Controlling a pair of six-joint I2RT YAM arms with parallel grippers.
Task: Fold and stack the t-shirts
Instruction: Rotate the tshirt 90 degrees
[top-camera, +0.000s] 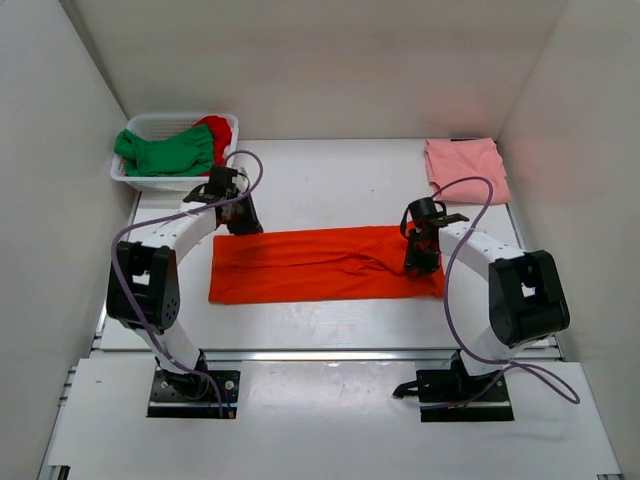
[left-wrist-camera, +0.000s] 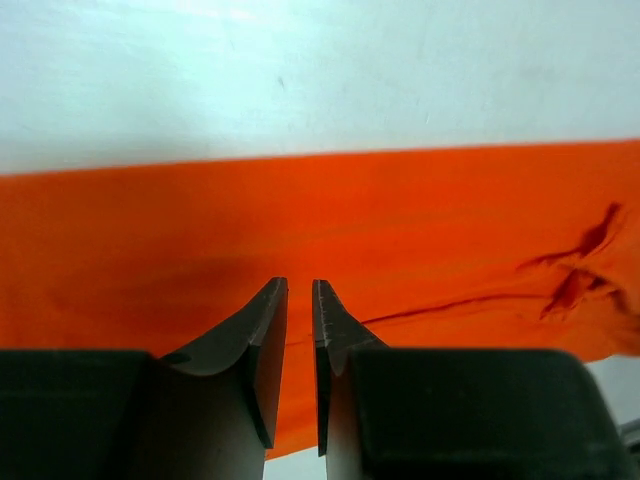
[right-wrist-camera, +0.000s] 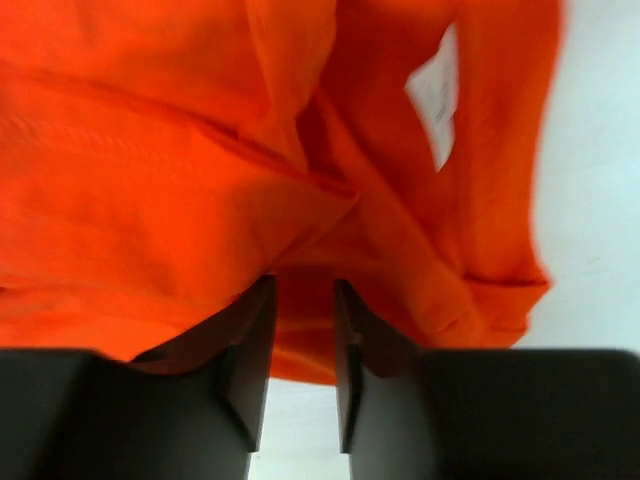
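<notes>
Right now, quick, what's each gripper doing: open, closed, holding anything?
Left gripper: slightly open over the orange t-shirt, holding nothing.
Right gripper: partly open against the orange t-shirt, no grip visible.

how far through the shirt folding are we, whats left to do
Done: the pink shirt lies folded at the far right. In hand: the orange shirt is folded into a long strip mid-table, with the left fingers and right fingers slightly apart at its two ends. Left: finishing it and stacking it, then the green shirt and red shirt in the basket.
</notes>
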